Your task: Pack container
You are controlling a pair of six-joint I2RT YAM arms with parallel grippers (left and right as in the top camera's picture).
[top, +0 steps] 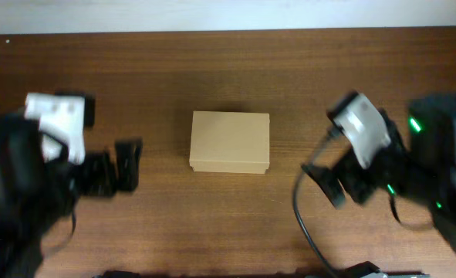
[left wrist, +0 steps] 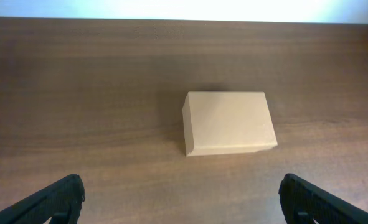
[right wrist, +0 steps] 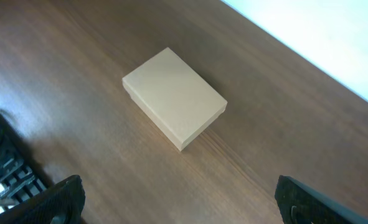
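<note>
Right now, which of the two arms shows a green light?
The right arm: a green light glows on its dark body beside the white part. The left arm shows none.

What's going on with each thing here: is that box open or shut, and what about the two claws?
container: lid shut, lying flat on the table, nothing touching it.
left gripper: open, empty, apart from the container.
right gripper: open, empty, apart from the container.
</note>
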